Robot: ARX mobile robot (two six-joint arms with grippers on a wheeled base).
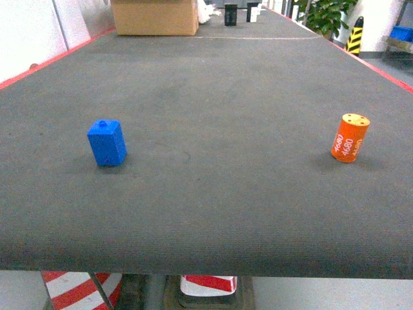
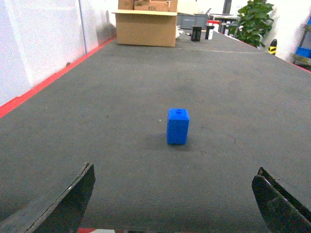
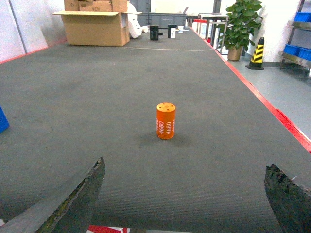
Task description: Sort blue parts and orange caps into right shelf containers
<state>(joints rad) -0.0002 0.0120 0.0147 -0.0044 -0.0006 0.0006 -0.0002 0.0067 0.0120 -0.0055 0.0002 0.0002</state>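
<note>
Block (image 1: 107,143) left, cap (image 1: 350,137) right

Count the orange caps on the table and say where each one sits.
1. The orange cap stands upright on the right side of the grey table, ahead of the open right gripper, far from the blue part on the left. None appears hidden.

Neither gripper shows in the head view. In each wrist view only the two finger tips show, cut off by the bottom edge: the left gripper (image 2: 175,204) and the right gripper (image 3: 184,199). The blue block (image 3: 2,120) is cropped at the right wrist view's left edge. The cardboard box (image 1: 155,16) is cut off at the top.
</note>
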